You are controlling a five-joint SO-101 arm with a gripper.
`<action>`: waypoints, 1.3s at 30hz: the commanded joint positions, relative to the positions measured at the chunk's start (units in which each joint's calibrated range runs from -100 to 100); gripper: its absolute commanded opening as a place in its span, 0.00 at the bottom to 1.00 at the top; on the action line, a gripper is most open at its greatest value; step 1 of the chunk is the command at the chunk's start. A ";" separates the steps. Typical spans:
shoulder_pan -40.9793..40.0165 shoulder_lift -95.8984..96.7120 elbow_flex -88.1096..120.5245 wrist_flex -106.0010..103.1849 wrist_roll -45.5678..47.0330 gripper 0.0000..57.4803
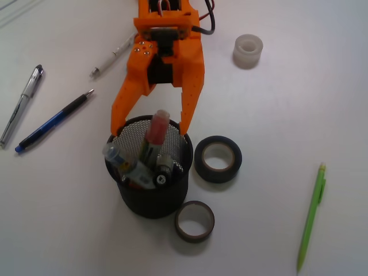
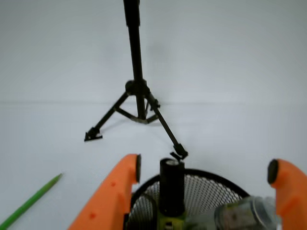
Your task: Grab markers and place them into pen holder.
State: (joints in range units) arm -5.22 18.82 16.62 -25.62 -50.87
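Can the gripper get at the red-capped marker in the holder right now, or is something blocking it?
Probably yes. The gripper is open above the pen holder's far rim, and the red-capped marker stands up between its fingers, above the other markers, with nothing covering it.

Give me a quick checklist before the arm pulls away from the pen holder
1. Claw open, nothing gripped: ok; jaws spread, and the wrist view shows gaps on both sides of the marker between them.
2. Red-capped marker inside the pen holder: ok; it stands leaning, cap up.
3. Other two markers in the holder: ok; the clear-capped one and another butt end lie inside.
4. No markers left on the table: ok in the front view.
5. Claw tips clear of the rim: cannot tell; they sit right at the back edge.
6. Black tape roll clear of the holder: cannot tell; it lies very close.
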 commanded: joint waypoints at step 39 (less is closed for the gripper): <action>7.80 -116.52 83.20 67.26 23.74 0.52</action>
State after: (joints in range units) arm 3.07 -94.86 98.38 39.27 -33.48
